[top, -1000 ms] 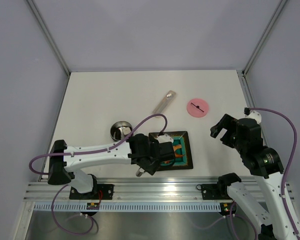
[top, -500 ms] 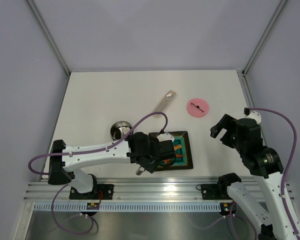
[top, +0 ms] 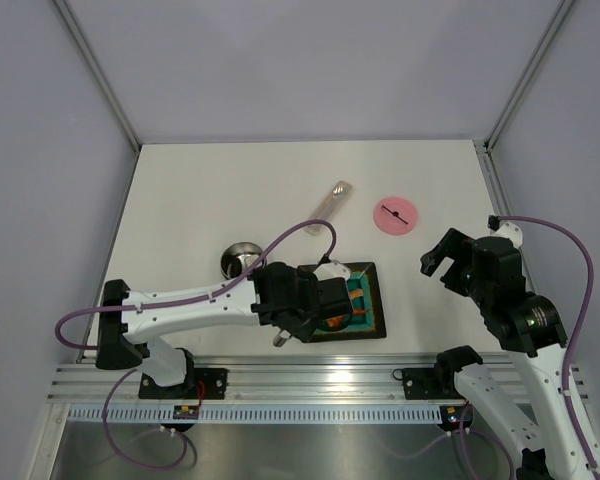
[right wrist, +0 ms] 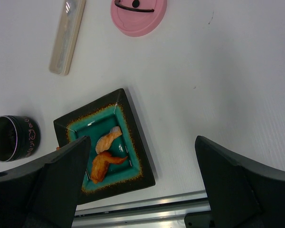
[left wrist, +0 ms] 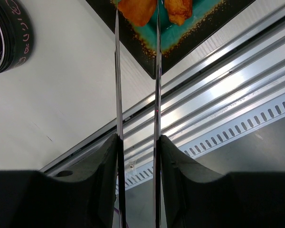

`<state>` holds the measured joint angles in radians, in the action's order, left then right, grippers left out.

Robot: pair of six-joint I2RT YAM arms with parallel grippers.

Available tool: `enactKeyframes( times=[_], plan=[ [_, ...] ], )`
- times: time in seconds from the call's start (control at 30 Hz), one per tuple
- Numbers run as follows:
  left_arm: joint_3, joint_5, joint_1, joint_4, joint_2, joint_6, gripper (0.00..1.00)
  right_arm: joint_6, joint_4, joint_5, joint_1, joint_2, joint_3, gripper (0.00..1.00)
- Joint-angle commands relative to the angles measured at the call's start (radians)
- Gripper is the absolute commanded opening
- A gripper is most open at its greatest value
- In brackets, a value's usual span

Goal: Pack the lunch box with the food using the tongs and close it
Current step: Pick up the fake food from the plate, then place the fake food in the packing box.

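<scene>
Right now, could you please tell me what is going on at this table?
The left claw grips the tongs, their tips over the teal plate with one orange food piece between the arms. The steel lunch box stands open beside the plate. Its pink lid lies apart at the back. The right claw hangs open, holding nothing.

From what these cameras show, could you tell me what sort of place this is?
Most likely a robot-lab test cell: a white table boxed in by plain grey panels, an aluminium mounting rail along its near edge, and a few staged props such as the teal plate and pink lid.
</scene>
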<state>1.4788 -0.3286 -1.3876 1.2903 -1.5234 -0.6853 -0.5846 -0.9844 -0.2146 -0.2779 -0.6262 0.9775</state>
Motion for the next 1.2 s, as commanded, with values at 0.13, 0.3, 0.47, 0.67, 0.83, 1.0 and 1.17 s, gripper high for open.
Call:
enactKeyframes(
  times=[0.13, 0.3, 0.47, 0.67, 0.83, 1.0, 1.17],
  plan=[
    [0.051, -0.089, 0.021, -0.016, 0.101, -0.022, 0.17, -0.009, 0.023, 0.011, 0.0, 0.005, 0.007, 1.0],
    [0.023, -0.122, 0.079, 0.004, 0.161, -0.049, 0.17, -0.008, 0.023, 0.014, 0.0, 0.005, 0.007, 1.0],
    [-0.024, -0.133, 0.177, 0.007, 0.242, -0.06, 0.17, -0.011, 0.024, 0.017, 0.0, 0.003, 0.004, 0.99],
    [-0.119, -0.116, 0.323, -0.003, 0.339, -0.045, 0.17, -0.008, 0.029, 0.02, 0.0, 0.003, 0.003, 0.99],
    [-0.201, -0.09, 0.413, -0.046, 0.385, -0.023, 0.18, -0.011, 0.03, 0.023, 0.0, 0.0, 0.001, 1.0],
    [-0.27, -0.084, 0.472, -0.072, 0.394, -0.017, 0.18, -0.009, 0.027, 0.021, 0.0, 0.003, 0.003, 0.99],
    [-0.298, -0.073, 0.504, -0.092, 0.404, -0.01, 0.23, -0.011, 0.029, 0.023, 0.0, 0.002, 0.0, 1.0]
  ],
)
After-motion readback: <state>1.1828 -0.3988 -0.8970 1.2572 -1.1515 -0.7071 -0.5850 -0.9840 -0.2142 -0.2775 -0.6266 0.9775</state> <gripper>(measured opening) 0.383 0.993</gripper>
